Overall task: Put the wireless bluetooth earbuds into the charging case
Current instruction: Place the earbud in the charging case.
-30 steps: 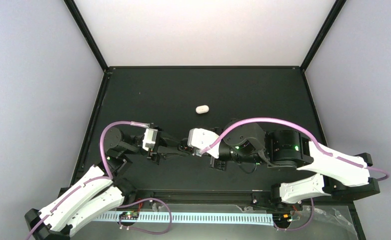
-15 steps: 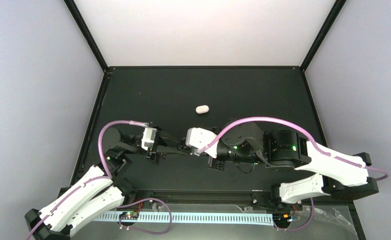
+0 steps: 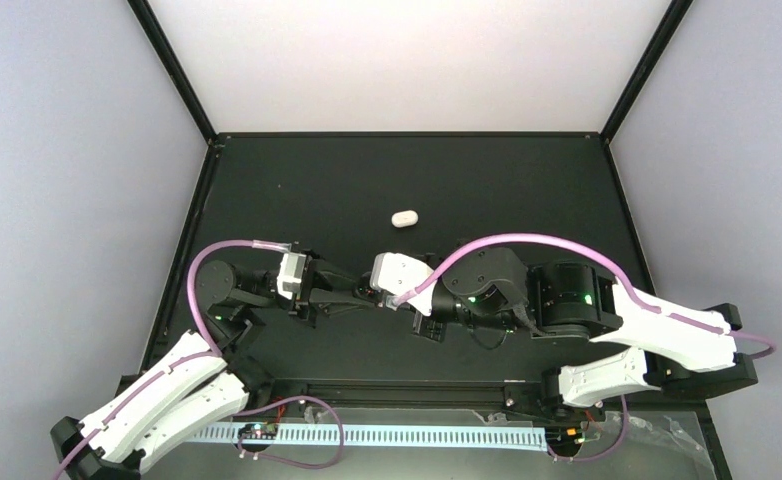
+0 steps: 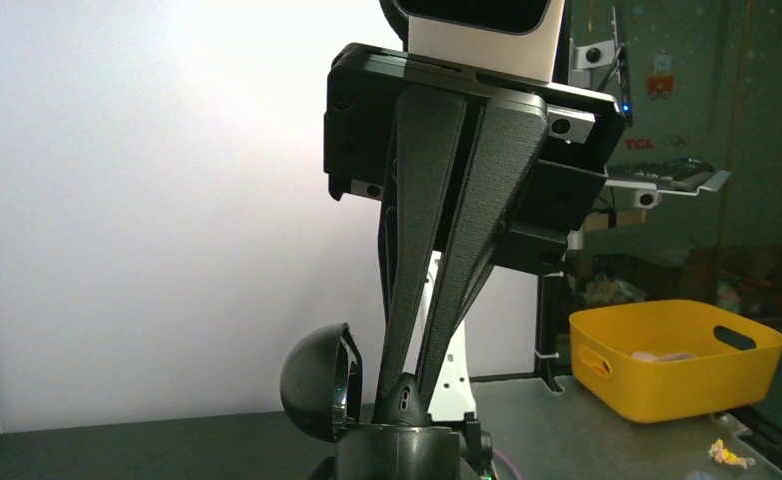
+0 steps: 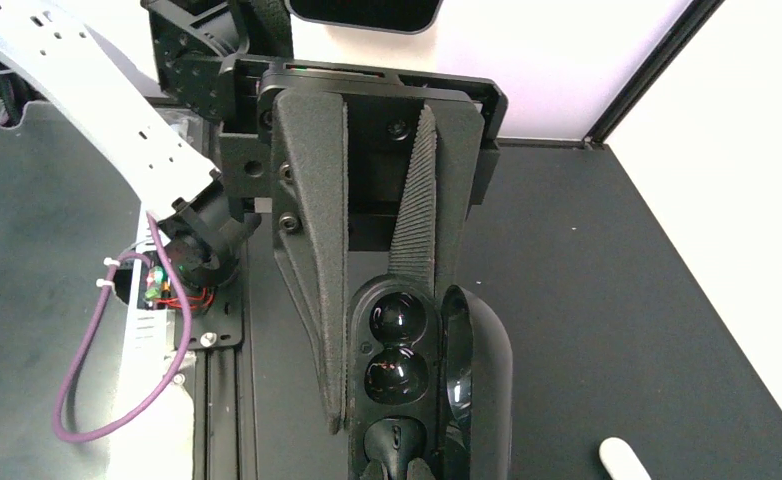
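Right gripper (image 5: 382, 355) clamps the open charging case (image 5: 399, 385), its long axis along the fingers; the clenched left gripper (image 4: 407, 392) touches it tip-first.

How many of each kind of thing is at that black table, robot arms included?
Robot arms: 2 (left arm, right arm)
Open black charging case: 1
Loose white pill-shaped object: 1
Total: 4

Lab: white-walled test enclosure (image 3: 407, 60)
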Robot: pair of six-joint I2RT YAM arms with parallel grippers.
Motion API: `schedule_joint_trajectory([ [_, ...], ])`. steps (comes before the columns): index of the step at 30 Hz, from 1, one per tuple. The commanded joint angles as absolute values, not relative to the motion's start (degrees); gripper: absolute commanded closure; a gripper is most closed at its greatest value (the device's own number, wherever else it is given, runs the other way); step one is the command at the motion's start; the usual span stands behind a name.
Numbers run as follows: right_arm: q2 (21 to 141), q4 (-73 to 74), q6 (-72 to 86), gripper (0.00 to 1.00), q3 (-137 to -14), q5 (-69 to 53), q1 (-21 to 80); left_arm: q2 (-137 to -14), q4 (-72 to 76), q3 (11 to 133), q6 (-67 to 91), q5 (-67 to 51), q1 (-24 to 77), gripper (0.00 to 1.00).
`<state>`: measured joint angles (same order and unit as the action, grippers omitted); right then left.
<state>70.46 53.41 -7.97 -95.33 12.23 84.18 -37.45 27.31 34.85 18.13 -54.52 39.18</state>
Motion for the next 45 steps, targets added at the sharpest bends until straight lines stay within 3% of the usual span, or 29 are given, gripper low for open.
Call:
schedule_joint_trajectory([
  [1,71.14,52.78,-6.36,0.99,-94.11,16.44,84.81,-36.82,34.89,34.28,20.78,-52.91,39.42,0.98],
  [9,69.92,50.89,-5.56,0.98,-93.85,18.43,84.98,-36.83,37.7,32.76,22.23,-51.17,39.51,0.98],
  [25,69.76,50.79,-4.93,0.86,-93.9,16.14,85.07,-37.27,41.58,31.53,24.62,-49.64,39.47,0.98],
  [45,67.22,48.84,-3.72,0.85,-94.94,13.47,85.04,-37.31,42.06,30.96,24.92,-49.14,39.56,0.98],
])
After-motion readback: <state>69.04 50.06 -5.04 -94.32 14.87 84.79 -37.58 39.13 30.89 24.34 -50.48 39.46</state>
